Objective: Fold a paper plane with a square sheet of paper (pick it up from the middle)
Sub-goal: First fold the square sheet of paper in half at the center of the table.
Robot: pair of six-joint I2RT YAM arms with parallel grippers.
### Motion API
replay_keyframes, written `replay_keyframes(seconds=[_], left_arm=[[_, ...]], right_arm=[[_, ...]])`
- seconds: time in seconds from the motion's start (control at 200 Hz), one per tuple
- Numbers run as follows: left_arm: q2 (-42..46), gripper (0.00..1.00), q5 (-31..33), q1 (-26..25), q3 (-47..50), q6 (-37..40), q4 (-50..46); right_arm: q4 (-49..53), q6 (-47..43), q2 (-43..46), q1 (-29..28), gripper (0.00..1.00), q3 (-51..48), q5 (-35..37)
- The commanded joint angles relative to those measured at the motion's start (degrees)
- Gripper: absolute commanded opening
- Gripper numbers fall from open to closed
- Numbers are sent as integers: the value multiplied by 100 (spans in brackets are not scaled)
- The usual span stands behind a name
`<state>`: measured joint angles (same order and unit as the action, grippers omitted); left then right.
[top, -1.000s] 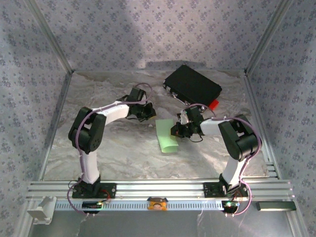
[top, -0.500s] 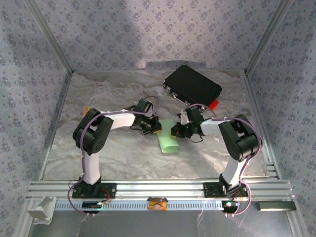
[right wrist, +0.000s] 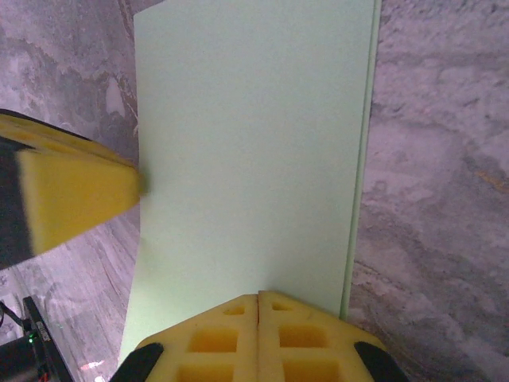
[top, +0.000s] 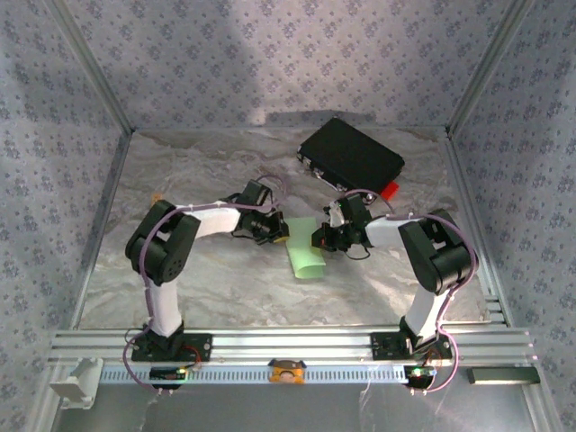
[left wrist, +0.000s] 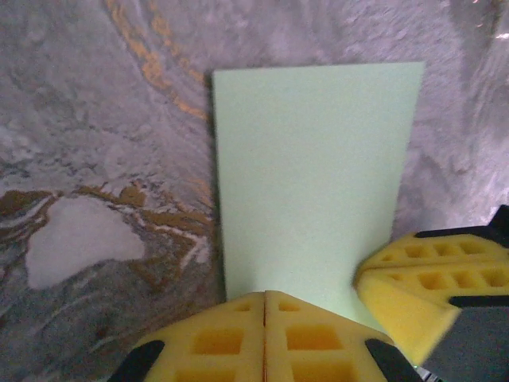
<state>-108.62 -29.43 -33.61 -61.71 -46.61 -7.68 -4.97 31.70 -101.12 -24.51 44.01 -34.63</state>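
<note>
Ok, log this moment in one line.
paper: folded into rectangle | left tool: shut, tip at paper edge | right tool: shut, tip at paper edge

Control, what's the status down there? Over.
Left claw shut, right claw shut. Both tips on the green paper, folded narrow, on the table. Black case sits apart behind.

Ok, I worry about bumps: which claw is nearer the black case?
Right. The right claw is shut at the green paper's right edge, in front of the black case; the left claw is shut at the paper's left edge, farther from it.
</note>
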Motion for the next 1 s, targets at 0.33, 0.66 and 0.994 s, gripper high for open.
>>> replay_keyframes(seconds=[0.33, 0.66, 0.994], left_arm=[[-13, 6, -350, -384, 373, -634, 547], [-110, 6, 67, -373, 646, 15, -44], [523, 9, 10, -518, 236, -164, -286]], right_arm=[[714, 19, -57, -12, 0, -292, 625], [629, 60, -77, -18, 0, -328, 622], [681, 61, -49, -11, 0, -286, 620]])
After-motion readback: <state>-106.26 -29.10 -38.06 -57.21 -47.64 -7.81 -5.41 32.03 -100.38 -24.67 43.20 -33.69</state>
